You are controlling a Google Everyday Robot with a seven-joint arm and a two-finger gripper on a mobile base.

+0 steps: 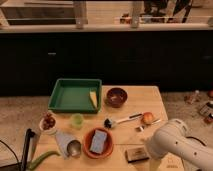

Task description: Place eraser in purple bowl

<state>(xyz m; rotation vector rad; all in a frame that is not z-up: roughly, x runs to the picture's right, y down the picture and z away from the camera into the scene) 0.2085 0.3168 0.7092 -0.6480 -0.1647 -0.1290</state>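
**Eraser flat on the table, far from the bowl**

We see a pale wooden table (150,97) and the smooth, rounded white arm (175,142) at its front right. The gripper (149,150) sits low at the arm's left end, just beside the eraser (135,154), and we cannot tell its state. The eraser, a flat dark block, lies near the front edge. The round, deep purple bowl (116,96) stands well apart, right of the green rectangular tray (75,81).

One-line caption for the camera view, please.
Gripper low beside the eraser, front right of the table; purple bowl sits farther back.
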